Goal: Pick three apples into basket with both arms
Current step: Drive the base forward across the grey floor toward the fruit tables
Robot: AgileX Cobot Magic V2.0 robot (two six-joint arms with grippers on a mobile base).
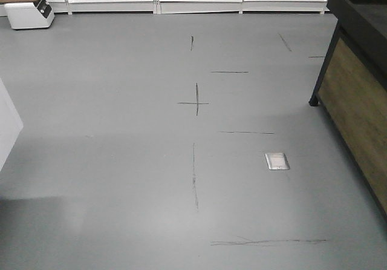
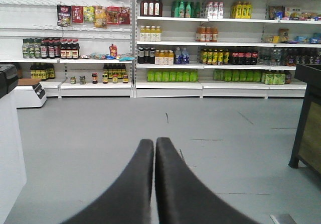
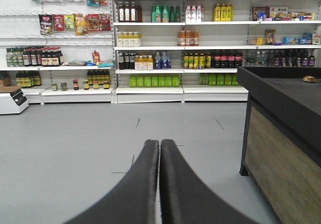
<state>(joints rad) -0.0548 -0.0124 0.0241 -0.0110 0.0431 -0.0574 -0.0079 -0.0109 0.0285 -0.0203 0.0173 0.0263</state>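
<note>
left gripper [image 2: 154,143] closed, empty | right gripper [image 3: 159,144] closed, empty | apples, basket not seen | risk: bench [image 3: 281,98] corner may be clipped if approached blind

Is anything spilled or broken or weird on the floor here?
Nothing is spilled or broken. The grey floor just has thin dark scratch lines, like a cross in the middle, and a small metal plate set into it. The shelves look tidy.
</note>
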